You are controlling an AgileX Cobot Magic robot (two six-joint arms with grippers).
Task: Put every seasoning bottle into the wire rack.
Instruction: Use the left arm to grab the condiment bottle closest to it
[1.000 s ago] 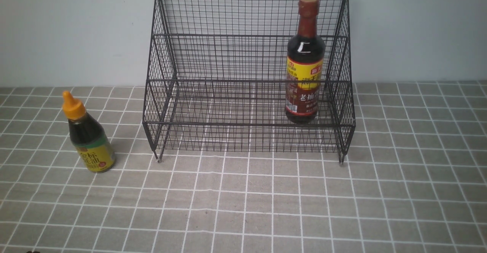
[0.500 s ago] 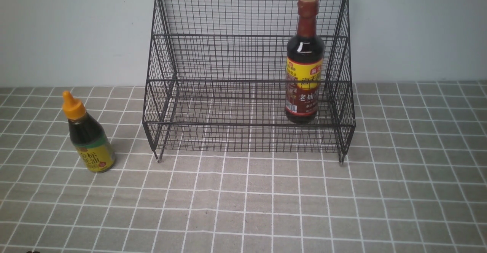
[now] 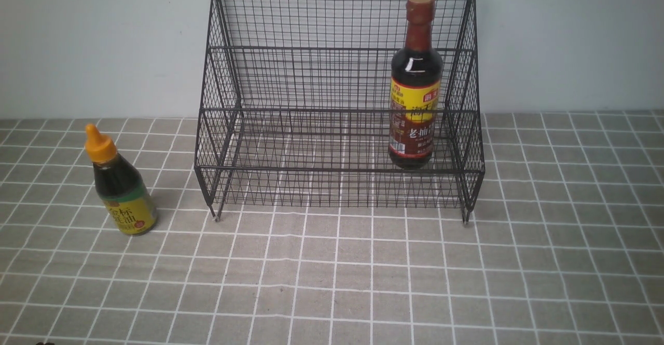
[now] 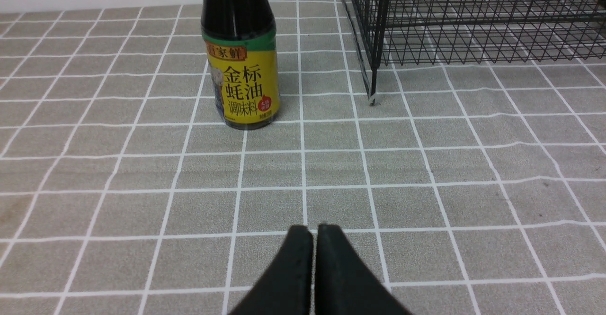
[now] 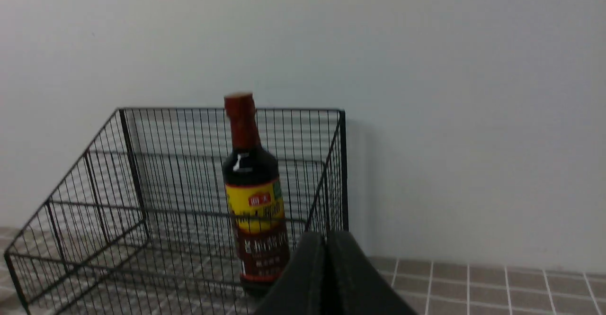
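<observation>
Left wrist view: your left gripper (image 4: 315,234) has its dark fingertips pressed together, with nothing between them. Ahead of it, well apart, the short squat bottle (image 4: 244,68) stands upright on the grey surface (image 4: 284,173), which is patterned with white grid lines. The bottle holds dark sauce and has a yellow-and-green label; the front view shows its orange nozzle cap (image 3: 98,145).

Also ahead of your left gripper, beyond the squat bottle's right side, is the black wire rack (image 3: 340,110). Its mesh side panel (image 3: 210,142) stands between that bottle and the rack's inside, and a low front rail (image 3: 311,169) runs across the side nearest you.

Your right gripper (image 5: 326,241) is also pressed together, holding nothing. Ahead of it and apart, the tall dark-sauce bottle (image 5: 255,201) stands inside the rack, near its right end, behind the wires. It has a reddish-brown neck and a yellow-and-red label. Farther from both grippers, behind the rack, is a plain pale wall (image 5: 450,116).
</observation>
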